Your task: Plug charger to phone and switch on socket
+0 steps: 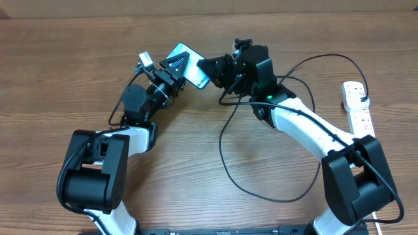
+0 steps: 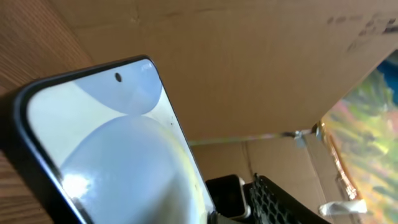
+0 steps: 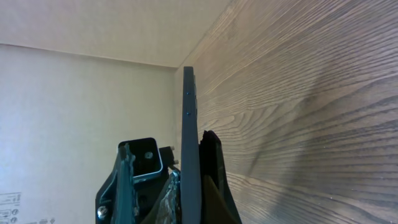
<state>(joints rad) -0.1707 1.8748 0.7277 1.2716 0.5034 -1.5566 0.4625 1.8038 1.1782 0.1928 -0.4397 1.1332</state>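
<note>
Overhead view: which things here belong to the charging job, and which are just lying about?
Job: phone, held by the right gripper; charger; socket; left gripper beside the phone.
Not part of it: wooden table; cardboard wall behind.

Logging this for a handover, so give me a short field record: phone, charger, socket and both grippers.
phone: screen lit, upper middle of table
left gripper: jaws part open beside phone
right gripper: at phone's other end, jaws shut on it
charger: black cable in loose loops on table
socket: far right, no gripper near it
</note>
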